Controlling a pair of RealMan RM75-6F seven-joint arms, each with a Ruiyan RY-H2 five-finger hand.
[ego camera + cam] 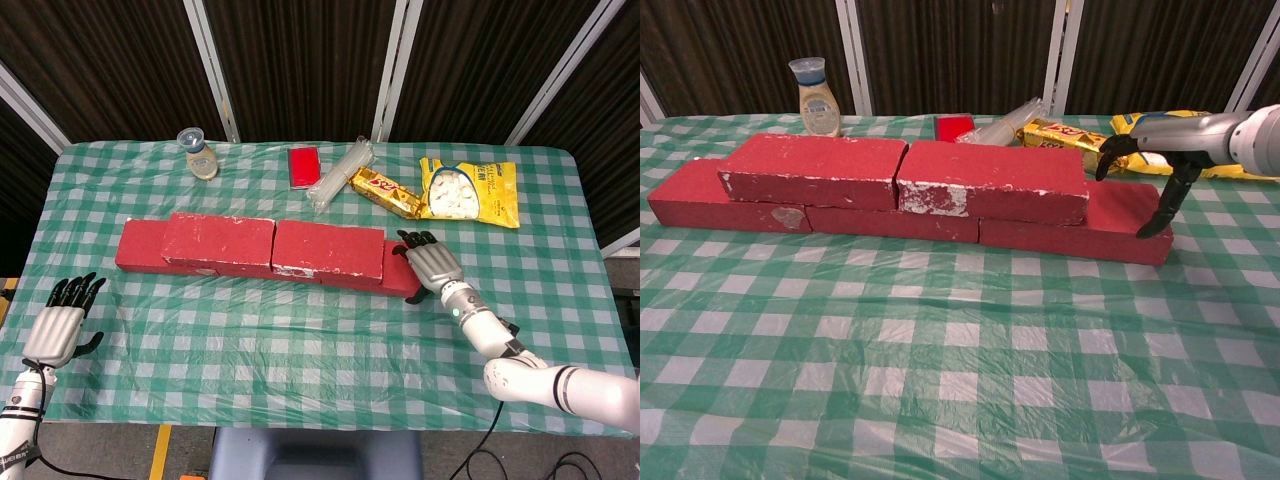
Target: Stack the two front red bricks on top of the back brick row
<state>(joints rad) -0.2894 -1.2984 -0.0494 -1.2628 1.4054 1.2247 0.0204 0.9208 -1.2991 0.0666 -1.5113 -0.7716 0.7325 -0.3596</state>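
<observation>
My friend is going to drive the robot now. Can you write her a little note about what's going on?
Left hand: open, low at the near left table edge, holding nothing.
Right hand: fingers spread over the right end of the bottom brick row, gripping nothing.
Bricks: the two top bricks already lie side by side on the bottom row.
Done: the stacking looks finished.
Left: probably just lift the right hand away and check the top bricks sit straight.
</observation>
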